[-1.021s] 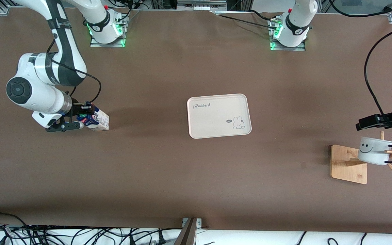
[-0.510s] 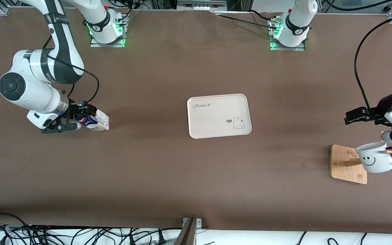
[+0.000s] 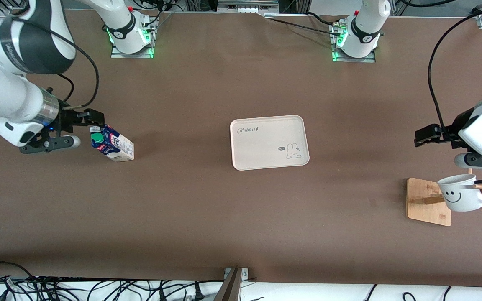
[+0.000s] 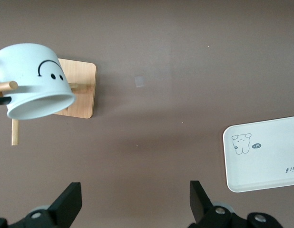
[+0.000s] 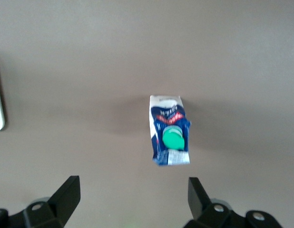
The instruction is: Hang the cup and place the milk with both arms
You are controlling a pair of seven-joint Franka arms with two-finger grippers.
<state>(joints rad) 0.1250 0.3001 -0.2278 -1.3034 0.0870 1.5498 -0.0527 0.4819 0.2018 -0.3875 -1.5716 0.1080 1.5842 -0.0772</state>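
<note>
Right gripper (image 3: pixel 70 129) raised over the bench (image 3: pixel 207 209), fingers spread wide, nothing held; milk (image 3: pixel 112 144) stands upright on the bench just beside it, not touching. Left gripper (image 3: pixel 442 144) also wide, holding nothing; cup (image 3: pixel 460 193) hangs by its handle on a peg of the wooden rack (image 3: pixel 427 201), just below that gripper.

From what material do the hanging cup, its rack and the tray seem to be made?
The cup: probably glazed ceramic or enamel, since it is smooth white with a printed face. The rack: wood or bamboo, with pale grain on its base and pegs. The tray: likely matte plastic or melamine, a thin moulded rim with a printed rabbit.
</note>
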